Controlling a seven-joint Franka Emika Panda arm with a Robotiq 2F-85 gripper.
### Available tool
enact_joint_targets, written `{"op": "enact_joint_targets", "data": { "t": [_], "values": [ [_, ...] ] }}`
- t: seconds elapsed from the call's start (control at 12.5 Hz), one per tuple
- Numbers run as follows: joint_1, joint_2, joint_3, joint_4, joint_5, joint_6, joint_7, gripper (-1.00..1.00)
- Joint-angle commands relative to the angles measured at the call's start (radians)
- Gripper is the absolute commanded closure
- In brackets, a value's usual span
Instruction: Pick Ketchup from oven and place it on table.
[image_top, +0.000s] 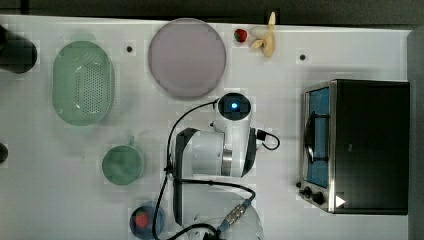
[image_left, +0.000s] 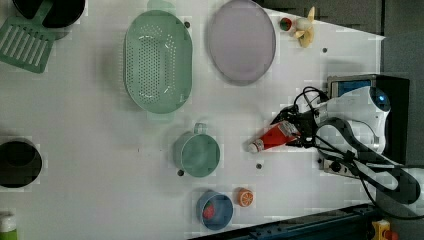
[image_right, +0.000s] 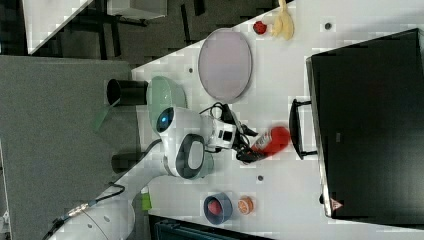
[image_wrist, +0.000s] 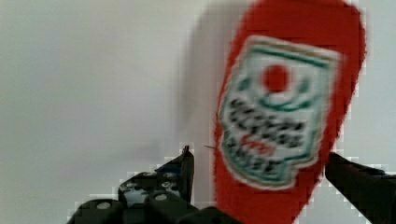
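The ketchup is a red bottle with a white cap and label. It lies on the white table in front of the oven, cap toward the left view's left. My gripper is around the bottle's middle and stands open. In the wrist view the ketchup sits between my gripper's fingers, with a gap at one finger. In the right view the ketchup lies beside the oven's handle. The oven door looks shut. The arm covers the bottle in the top view.
A green colander, a grey plate and a green cup stand on the table. A blue bowl and an orange slice sit near the front edge. A banana and strawberry lie at the back.
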Motion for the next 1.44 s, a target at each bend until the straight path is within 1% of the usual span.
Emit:
{"op": "enact_joint_targets", "data": {
  "t": [0.08, 0.32, 0.48, 0.64, 0.88, 0.96, 1.2, 1.44],
  "values": [
    [0.015, -0.129, 0.006, 0.069, 0.015, 0.015, 0.032, -1.0],
    [0.015, -0.265, 0.005, 0.146, 0.015, -0.146, 0.038, -1.0],
    [0.016, -0.343, 0.007, 0.24, 0.013, -0.273, 0.038, -1.0],
    [0.017, -0.392, 0.014, 0.359, 0.011, -0.404, 0.038, -1.0],
    [0.02, -0.409, 0.02, 0.523, 0.009, -0.604, 0.038, -1.0],
    [0.02, -0.408, 0.021, 0.569, 0.009, -0.646, 0.038, -1.0],
    [0.019, -0.409, 0.018, 0.662, 0.006, -0.762, 0.038, -1.0],
    [0.017, -0.41, 0.014, 0.693, 0.005, -0.865, 0.038, -1.0]
  ]
}}
